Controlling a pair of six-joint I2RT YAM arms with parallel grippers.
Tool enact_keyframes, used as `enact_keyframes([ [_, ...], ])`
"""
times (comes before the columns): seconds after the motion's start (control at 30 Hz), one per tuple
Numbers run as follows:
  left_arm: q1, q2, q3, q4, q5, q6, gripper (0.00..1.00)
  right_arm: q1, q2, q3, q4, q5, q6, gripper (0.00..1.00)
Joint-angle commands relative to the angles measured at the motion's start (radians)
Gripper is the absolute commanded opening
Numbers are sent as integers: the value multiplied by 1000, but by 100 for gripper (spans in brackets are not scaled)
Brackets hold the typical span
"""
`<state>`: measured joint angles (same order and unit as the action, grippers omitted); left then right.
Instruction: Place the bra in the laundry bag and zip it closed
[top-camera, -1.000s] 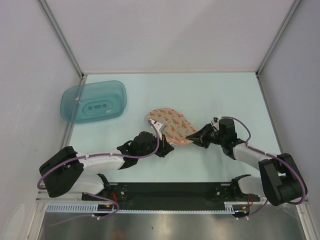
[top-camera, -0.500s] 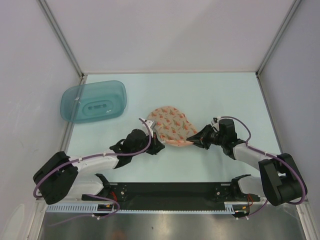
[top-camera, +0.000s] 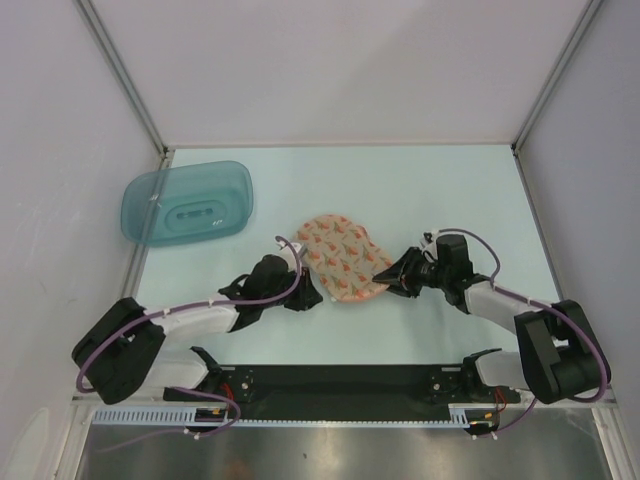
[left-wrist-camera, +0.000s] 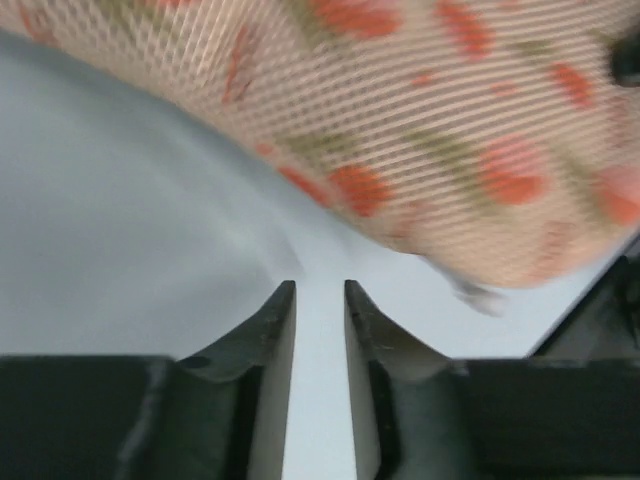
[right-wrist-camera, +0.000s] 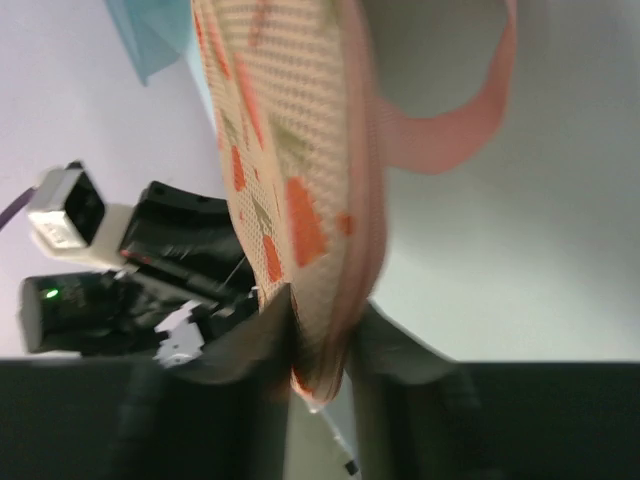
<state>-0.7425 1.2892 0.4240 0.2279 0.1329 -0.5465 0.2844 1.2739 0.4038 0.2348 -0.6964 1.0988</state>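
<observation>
Laundry bag (top-camera: 342, 255) rim within right tool (right-wrist-camera: 320, 330)

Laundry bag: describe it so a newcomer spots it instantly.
On the pale table, look centre, right of the teal tub. The laundry bag is the peach-pink two-lobed pouch with orange motifs, its edge pinched by the right gripper; nothing else there is patterned fabric.

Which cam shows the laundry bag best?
Top external: the whole laundry bag shows in outline. Left wrist gives only a blurred mesh close-up; right wrist sees it edge-on, rim clamped in the right pincer.
</observation>
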Motion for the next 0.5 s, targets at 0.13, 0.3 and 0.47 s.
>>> enact_keyframes([
  [0.13, 5, -370, -16, 2, 166, -75, 67, 10, 24, 282, -371, 263, -376, 85],
  [0.3, 5, -699, -108, 5, 224, -205, 75, 82, -157, 360, -684, 659, -482, 100],
  [0.47, 3, -945, -215, 7, 252, -323, 78, 111, -390, 359, -857, 750, -491, 100],
])
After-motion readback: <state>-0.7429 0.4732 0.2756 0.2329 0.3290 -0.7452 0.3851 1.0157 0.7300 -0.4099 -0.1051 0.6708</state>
